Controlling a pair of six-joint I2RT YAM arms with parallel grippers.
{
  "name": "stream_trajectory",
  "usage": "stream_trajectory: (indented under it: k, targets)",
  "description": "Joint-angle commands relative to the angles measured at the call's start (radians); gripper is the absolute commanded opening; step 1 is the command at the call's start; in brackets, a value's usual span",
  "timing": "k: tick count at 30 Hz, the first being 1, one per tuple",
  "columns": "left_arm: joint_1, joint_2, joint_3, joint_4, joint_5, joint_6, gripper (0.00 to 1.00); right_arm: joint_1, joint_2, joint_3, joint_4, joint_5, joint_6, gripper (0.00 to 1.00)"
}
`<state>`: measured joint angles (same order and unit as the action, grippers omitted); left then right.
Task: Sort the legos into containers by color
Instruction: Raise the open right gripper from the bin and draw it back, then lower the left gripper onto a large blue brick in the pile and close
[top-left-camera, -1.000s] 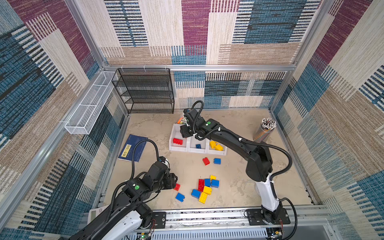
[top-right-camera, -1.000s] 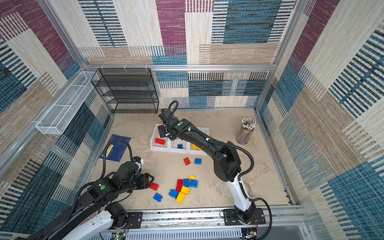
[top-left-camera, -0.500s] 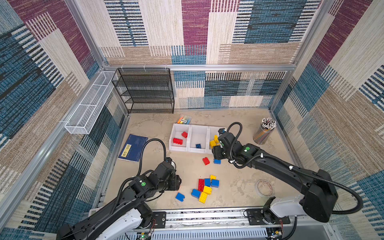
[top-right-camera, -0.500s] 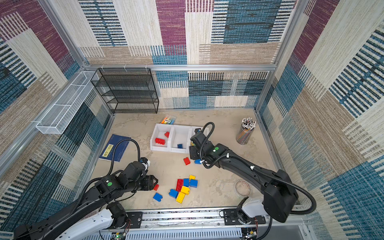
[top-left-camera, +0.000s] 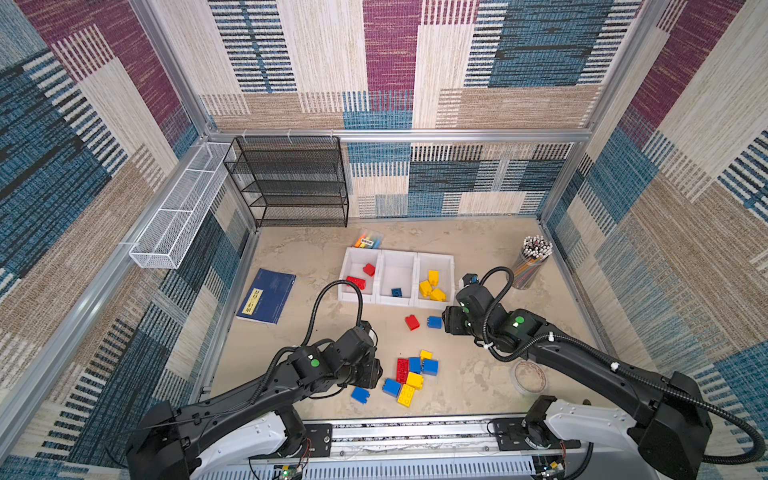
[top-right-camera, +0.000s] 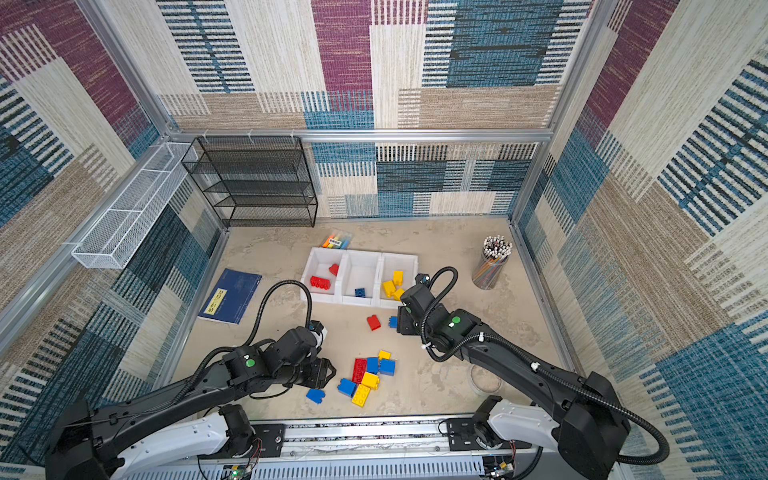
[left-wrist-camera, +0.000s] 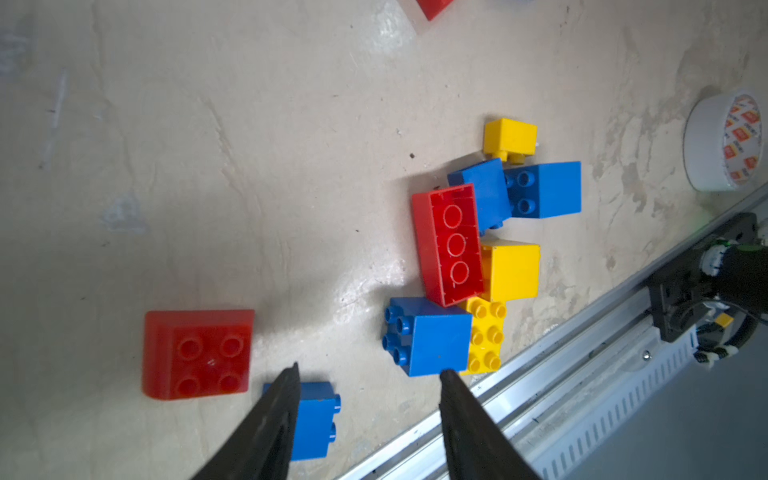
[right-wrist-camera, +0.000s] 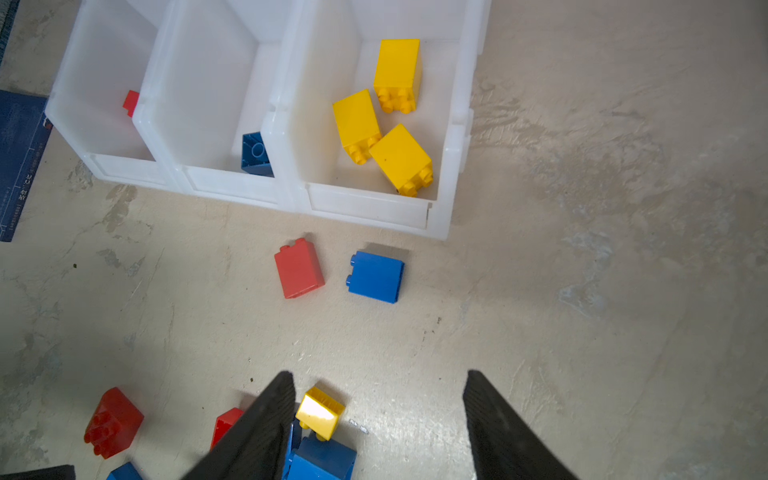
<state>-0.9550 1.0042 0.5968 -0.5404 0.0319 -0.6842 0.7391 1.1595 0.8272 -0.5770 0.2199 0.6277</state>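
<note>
Jaws on the left arm (top-left-camera: 316, 365) are seen spread and empty, poised over a small blue brick (left-wrist-camera: 318, 415) well in front of the containers (top-left-camera: 398, 266). A square red brick (left-wrist-camera: 197, 353) lies just beside it. Jaws on the right arm (top-left-camera: 515, 328) are likewise spread, nothing pinched, held just in front of the containers, beside a loose red brick (top-left-camera: 412, 322) and blue brick (top-left-camera: 434, 321).

Colour is kept per bin: two red in one end bin, one blue in the middle, three yellow (top-left-camera: 432, 286) in the other end. A mixed pile (top-left-camera: 411, 374) sits unsorted well in front. Low front lips are turned toward the arms, presumably for easy drops.

Print on the tape roll (left-wrist-camera: 725, 141) and the label on the blue book (top-left-camera: 266, 296) cannot be read.
</note>
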Motion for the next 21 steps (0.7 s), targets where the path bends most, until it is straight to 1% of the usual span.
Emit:
stream_trajectory:
  k: [1,5,8,13,17,21]
  targets:
    - [-0.04,0.031,0.011,0.058,0.005,0.001,0.57,0.001,0.005,-0.001,0.0,0.004,0.023,0.67]
    - [-0.102,0.083,0.012,0.063,-0.008,-0.001,0.57,0.0,0.0,-0.001,0.0,0.002,0.025,0.67]
    - [-0.13,0.122,0.019,0.073,-0.019,-0.005,0.59,0.0,-0.002,0.001,-0.001,0.006,0.025,0.68]
    - [-0.158,0.197,0.048,0.103,-0.029,0.002,0.63,0.0,-0.003,0.001,-0.004,0.0,0.026,0.68]
    - [-0.174,0.259,0.069,0.123,-0.026,0.009,0.64,0.0,-0.015,-0.006,-0.009,-0.001,0.03,0.68]
    - [-0.181,0.303,0.087,0.108,-0.052,-0.013,0.63,0.0,-0.027,-0.011,-0.014,0.003,0.035,0.68]
